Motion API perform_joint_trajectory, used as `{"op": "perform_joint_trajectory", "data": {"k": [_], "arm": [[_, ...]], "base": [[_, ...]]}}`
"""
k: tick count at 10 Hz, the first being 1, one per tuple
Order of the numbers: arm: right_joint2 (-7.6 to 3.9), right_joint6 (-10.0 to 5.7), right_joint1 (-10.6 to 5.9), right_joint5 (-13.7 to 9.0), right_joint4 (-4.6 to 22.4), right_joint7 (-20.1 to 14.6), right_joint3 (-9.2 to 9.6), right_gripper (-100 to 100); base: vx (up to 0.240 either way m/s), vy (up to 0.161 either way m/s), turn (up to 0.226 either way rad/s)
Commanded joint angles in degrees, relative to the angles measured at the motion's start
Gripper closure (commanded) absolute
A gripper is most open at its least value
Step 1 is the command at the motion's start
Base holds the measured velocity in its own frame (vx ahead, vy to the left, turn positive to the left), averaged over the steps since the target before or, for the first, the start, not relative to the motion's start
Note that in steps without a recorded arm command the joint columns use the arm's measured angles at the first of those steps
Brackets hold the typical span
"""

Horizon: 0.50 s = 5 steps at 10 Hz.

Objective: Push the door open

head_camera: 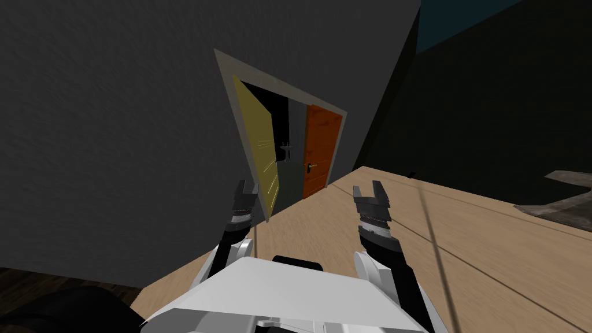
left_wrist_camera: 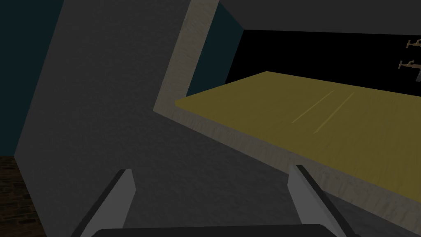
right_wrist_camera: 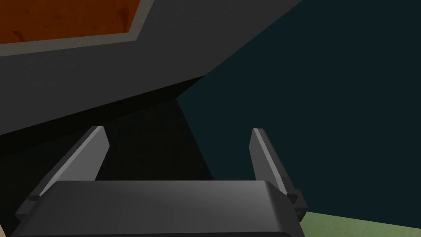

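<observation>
The room is dim. A rough dark grey wall (head_camera: 115, 115) meets a pale wooden floor (head_camera: 462, 243). A darker side wall (head_camera: 491, 115) stands on the right. Through the opening show a black area (head_camera: 280, 113) and an orange door (head_camera: 319, 144).

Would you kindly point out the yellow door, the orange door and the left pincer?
yellow door (head_camera: 260, 144): head view, middle of its panel.
orange door (head_camera: 321, 139): head view, panel above its handle.
left pincer (head_camera: 247, 185): head view, midway between its fingertips.
</observation>
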Motion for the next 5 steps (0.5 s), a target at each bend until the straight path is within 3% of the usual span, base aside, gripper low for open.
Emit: {"op": "perform_joint_trajectory", "data": {"k": [1, 5], "arm": [[-0.46, -0.16, -0.91, 0.3, 1.6, -0.6, 0.14, -100], [-1.61, -0.63, -3.59, 1.3, 6.2, -2.2, 0.57, -100]], "base": [[0.065, -0.003, 0.021], [0.116, -0.051, 0.033]]}}
